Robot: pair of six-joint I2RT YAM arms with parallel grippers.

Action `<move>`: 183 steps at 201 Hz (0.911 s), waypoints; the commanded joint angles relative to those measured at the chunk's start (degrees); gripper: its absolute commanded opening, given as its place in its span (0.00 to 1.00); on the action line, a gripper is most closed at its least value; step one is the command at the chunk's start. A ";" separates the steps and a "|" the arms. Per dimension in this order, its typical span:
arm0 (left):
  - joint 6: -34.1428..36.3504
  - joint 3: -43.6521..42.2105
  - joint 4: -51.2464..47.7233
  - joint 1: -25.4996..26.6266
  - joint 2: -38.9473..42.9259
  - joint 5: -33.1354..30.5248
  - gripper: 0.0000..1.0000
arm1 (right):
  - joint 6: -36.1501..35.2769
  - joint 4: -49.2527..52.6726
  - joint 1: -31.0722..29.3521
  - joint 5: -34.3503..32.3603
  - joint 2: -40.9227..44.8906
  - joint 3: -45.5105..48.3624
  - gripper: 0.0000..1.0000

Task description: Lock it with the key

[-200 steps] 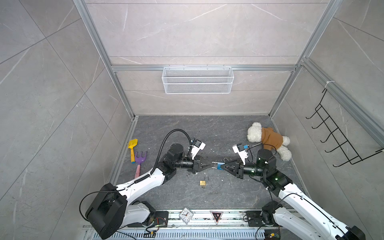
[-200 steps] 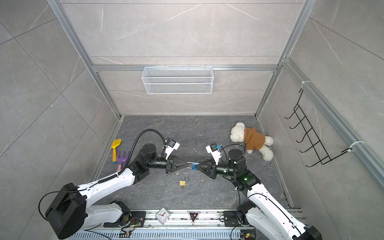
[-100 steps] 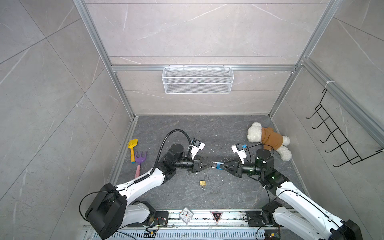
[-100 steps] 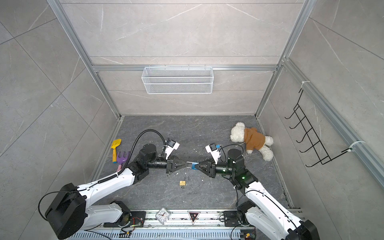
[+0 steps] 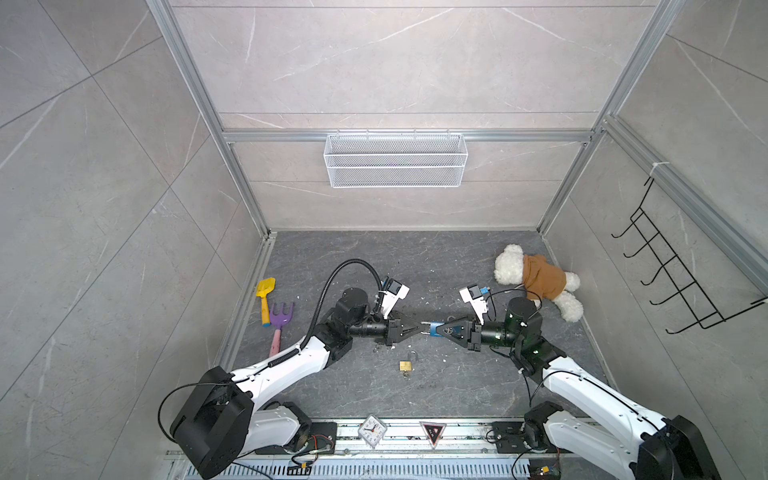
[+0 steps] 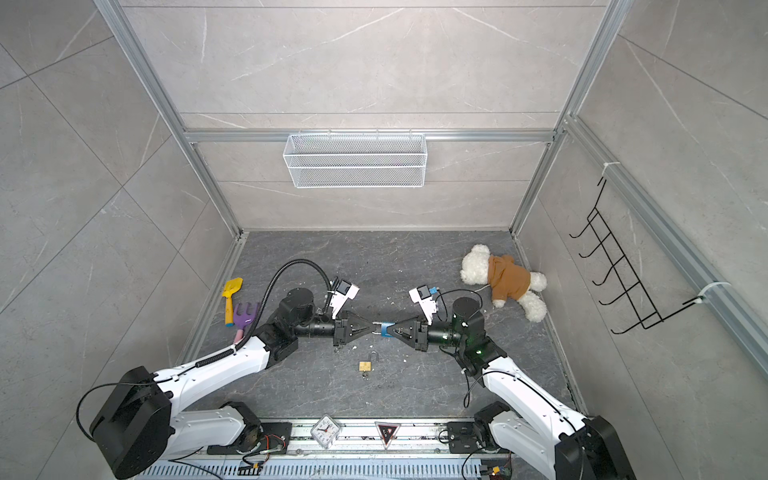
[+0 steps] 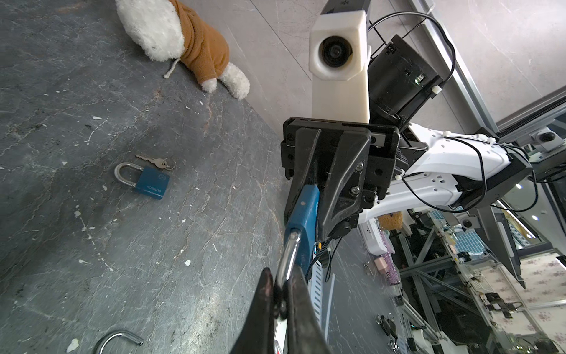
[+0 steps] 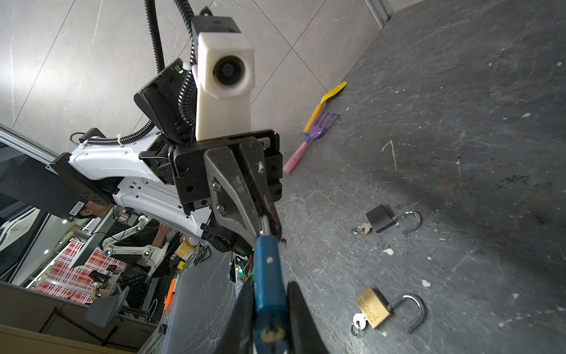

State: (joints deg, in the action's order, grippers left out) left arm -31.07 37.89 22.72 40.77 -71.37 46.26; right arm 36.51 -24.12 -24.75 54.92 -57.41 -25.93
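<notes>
**Held item.** The left tool (image 5: 421,326) is clenched on the silver steel shackle (image 7: 288,259) of the blue rectangular padlock (image 7: 303,211). The right tool (image 5: 442,329) is clenched on the padlock body, one finger on each flat face. The two tools point at each other, tip to tip. The padlock spans the gap between them, held clear above the middle of the dark grey stone desk (image 5: 457,266). The keyway end of the body faces the right wrist camera. Whether the shackle is latched cannot be told.

**Items on the desk.**
- A brass padlock (image 5: 406,365) lies flat just in front of the tools, toward the robot base. Its shackle stands open, and a silver key (image 8: 357,320) sits at its keyway end.
- The right wrist view shows a black padlock (image 8: 379,218), shackle open, with a key at its base.
- The left wrist view shows a second blue padlock (image 7: 152,184) lying flat with a loose key (image 7: 154,161) just beside it.
- A white plush bear in a brown hoodie (image 5: 540,278) lies at the right rear, well apart.
</notes>
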 commanded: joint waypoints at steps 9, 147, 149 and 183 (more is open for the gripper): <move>1.97 3.92 6.33 6.22 1.24 6.81 0.00 | 2.47 -5.41 -0.96 -3.42 -2.26 0.39 0.00; 0.75 4.77 8.44 7.22 -0.76 6.17 0.00 | 3.28 -8.97 -1.17 -3.68 -4.87 2.32 0.00; 0.81 4.81 8.38 7.22 -0.78 6.16 0.00 | 3.30 -9.00 -1.17 -3.72 -4.96 2.39 0.00; 0.91 5.09 8.25 7.21 -0.73 6.21 0.00 | 3.57 -9.90 -1.28 -3.68 -5.60 2.64 0.00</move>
State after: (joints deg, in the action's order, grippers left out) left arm -31.22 38.02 22.17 41.98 -72.10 43.27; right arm 38.87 -32.08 -24.51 55.55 -61.04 -23.75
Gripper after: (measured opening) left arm 0.083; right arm 0.178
